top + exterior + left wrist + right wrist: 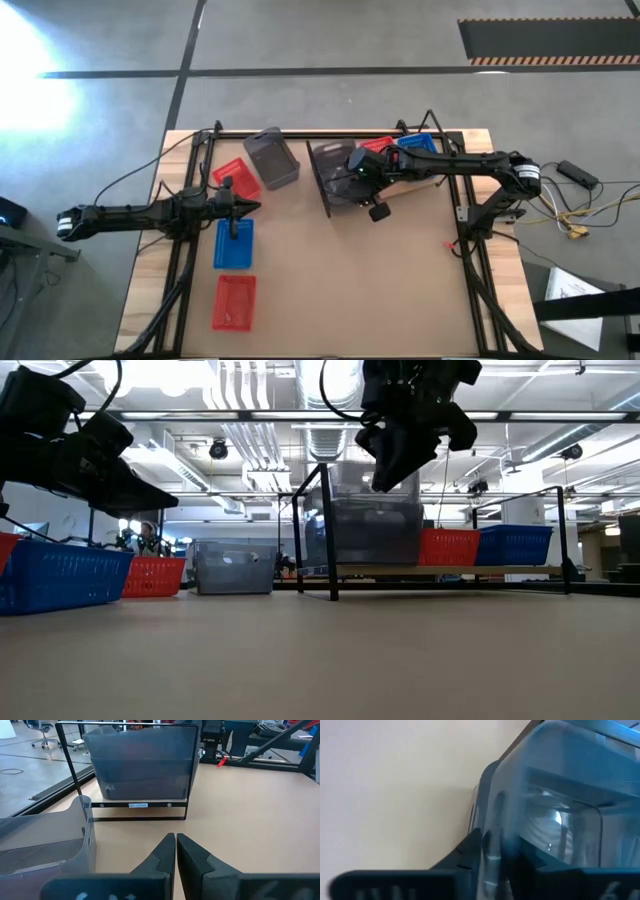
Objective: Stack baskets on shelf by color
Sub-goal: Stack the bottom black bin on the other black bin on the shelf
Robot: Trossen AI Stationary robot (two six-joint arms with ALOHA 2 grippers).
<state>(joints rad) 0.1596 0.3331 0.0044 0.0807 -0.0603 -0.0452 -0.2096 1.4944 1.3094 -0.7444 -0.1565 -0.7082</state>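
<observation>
The right end effector, arm stretched across the shelf, clamps a grey basket's wall. The left end effector hovers closed and empty over the bench.

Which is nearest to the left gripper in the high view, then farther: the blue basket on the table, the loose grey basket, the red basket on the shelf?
From the left gripper:
1. Blue basket, on the table just below the fingertips.
2. Loose grey basket, on the table up and right.
3. Red basket on the shelf, far right, beside the right gripper.
</observation>
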